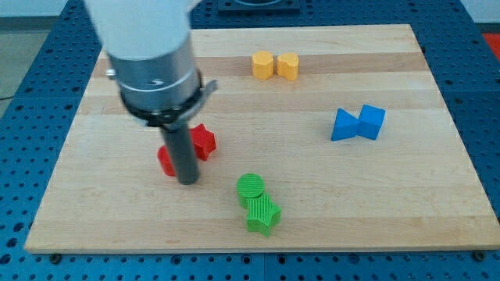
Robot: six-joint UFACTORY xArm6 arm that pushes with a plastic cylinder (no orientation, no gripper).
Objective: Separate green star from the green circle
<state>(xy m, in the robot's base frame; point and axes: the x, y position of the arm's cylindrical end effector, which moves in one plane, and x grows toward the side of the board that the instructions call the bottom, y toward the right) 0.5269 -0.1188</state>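
Note:
The green circle [251, 188] lies near the view's bottom middle of the wooden board [258, 94]. The green star [262, 215] touches it just below and to the right. My tip [188, 181] is at the end of the dark rod, to the left of the green circle and a little above the star's level, about a block's width from the circle. The tip stands right beside a red block [166, 160] that the rod partly hides.
A red star [202, 141] sits just above-right of the rod. Two yellow blocks [264, 65] [288, 66] touch near the top middle. Two blue blocks [344, 125] [372, 122] touch at the right. A blue perforated table surrounds the board.

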